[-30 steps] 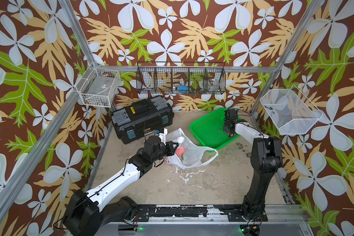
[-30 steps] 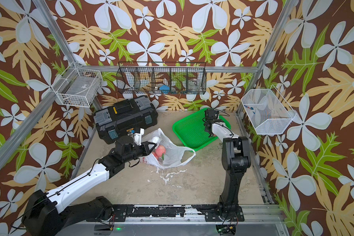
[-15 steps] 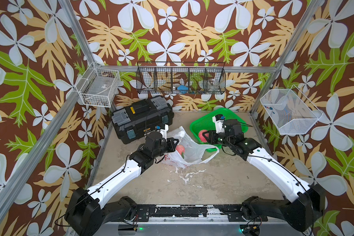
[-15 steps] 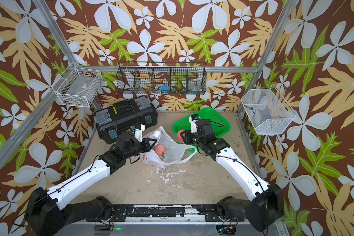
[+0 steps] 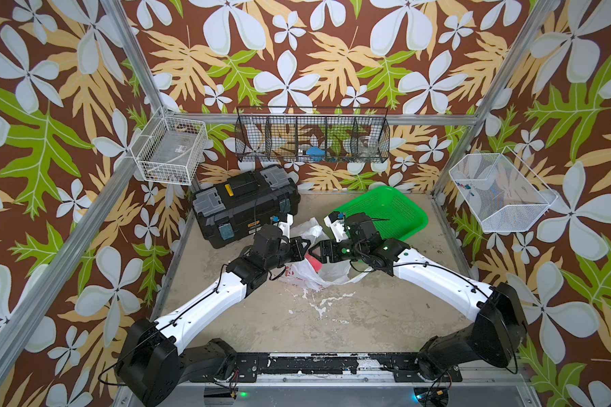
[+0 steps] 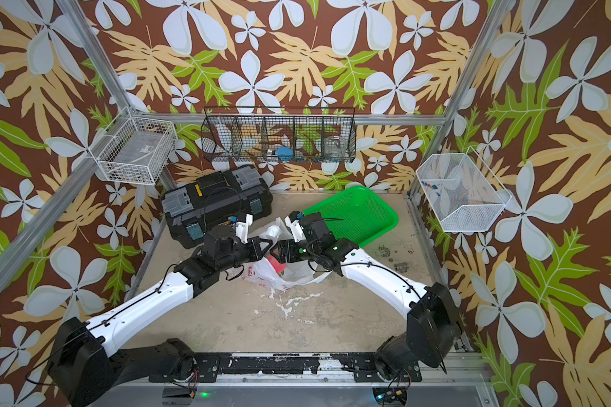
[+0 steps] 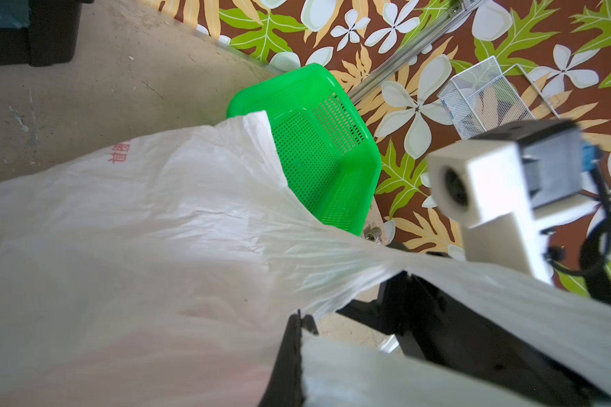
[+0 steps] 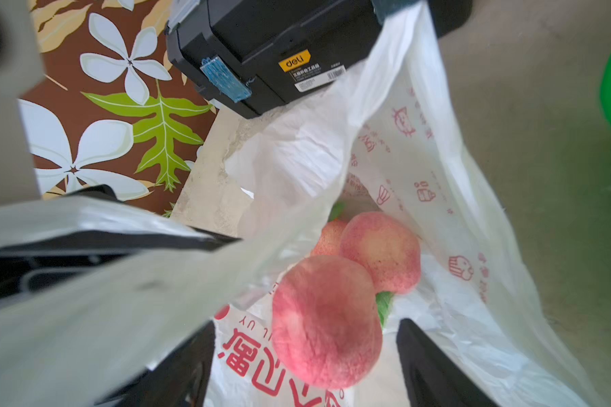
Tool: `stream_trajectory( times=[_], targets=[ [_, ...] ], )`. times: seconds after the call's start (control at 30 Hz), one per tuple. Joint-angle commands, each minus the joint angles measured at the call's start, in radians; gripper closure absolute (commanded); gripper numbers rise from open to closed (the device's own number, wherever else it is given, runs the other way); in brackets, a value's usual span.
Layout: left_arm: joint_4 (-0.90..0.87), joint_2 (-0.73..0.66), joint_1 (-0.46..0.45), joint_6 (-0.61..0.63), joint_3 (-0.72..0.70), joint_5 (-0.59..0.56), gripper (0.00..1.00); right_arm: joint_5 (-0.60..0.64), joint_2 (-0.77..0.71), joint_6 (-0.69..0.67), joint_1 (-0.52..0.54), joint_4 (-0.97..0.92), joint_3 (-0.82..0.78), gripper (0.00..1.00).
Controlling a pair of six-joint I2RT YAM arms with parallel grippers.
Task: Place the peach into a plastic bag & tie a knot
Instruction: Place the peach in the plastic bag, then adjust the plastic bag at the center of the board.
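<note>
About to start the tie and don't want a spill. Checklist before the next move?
1. Left gripper shut on the plastic bag edge, mouth held up: ok.
2. Right gripper jaws open, not touching the peach between them: ok.
3. That peach settled inside the bag: cannot tell. Other peaches lie at the bottom.
4. Right gripper clear of the bag mouth: not ok, it hangs over it.
5. Knot: not ok, none tied yet.
</note>
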Motion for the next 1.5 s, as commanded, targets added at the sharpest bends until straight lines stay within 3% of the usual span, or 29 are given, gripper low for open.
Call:
stream_trajectory(
  times=[0.0,0.2,0.33,0.5,0.63,0.7,0.8,0.93,1.07,1.23,1.33,1.47],
  targets=[
    [0.02,0.012,0.004,0.007,0.018,-0.016,1.0,0.134,-0.044,-0.076,-0.002,-0.174,0.043,0.16],
    [0.029,0.018,0.013,0.008,0.039,-0.031,1.0,0.502,-0.208,-0.072,-0.032,-0.442,0.06,0.15],
    [0.031,0.011,0.024,0.011,0.037,-0.032,1.0,0.552,-0.296,0.0,-0.125,-0.541,-0.04,0.11],
    [0.018,0.006,0.026,0.021,0.033,-0.02,1.0,0.422,-0.362,0.056,-0.156,-0.497,-0.162,0.11],
    [0.018,0.0,0.026,0.019,0.026,-0.014,1.0,0.296,-0.353,0.09,-0.156,-0.353,-0.247,0.18],
    [0.018,-0.006,0.026,0.016,0.022,-0.016,1.0,0.285,-0.328,0.096,-0.167,-0.301,-0.263,0.26],
    [0.013,-0.028,0.026,0.007,0.014,-0.017,1.0,0.251,-0.3,0.078,-0.202,-0.201,-0.249,0.52],
    [-0.045,-0.076,0.026,0.022,0.036,-0.047,1.0,0.205,-0.279,0.016,-0.217,-0.218,-0.081,0.79],
    [-0.114,-0.145,0.026,0.048,0.063,-0.099,1.0,0.163,-0.301,-0.059,-0.217,-0.309,0.086,0.97],
    [-0.105,-0.204,0.024,-0.042,0.017,-0.056,1.0,0.099,-0.303,-0.129,-0.217,-0.413,0.229,1.0],
    [0.014,-0.227,-0.008,-0.152,-0.077,-0.018,1.0,0.049,-0.322,-0.128,-0.217,-0.402,0.24,1.0],
    [0.086,-0.187,-0.084,-0.179,-0.11,-0.031,1.0,-0.015,-0.345,-0.113,-0.217,-0.327,0.197,1.0]
  ],
)
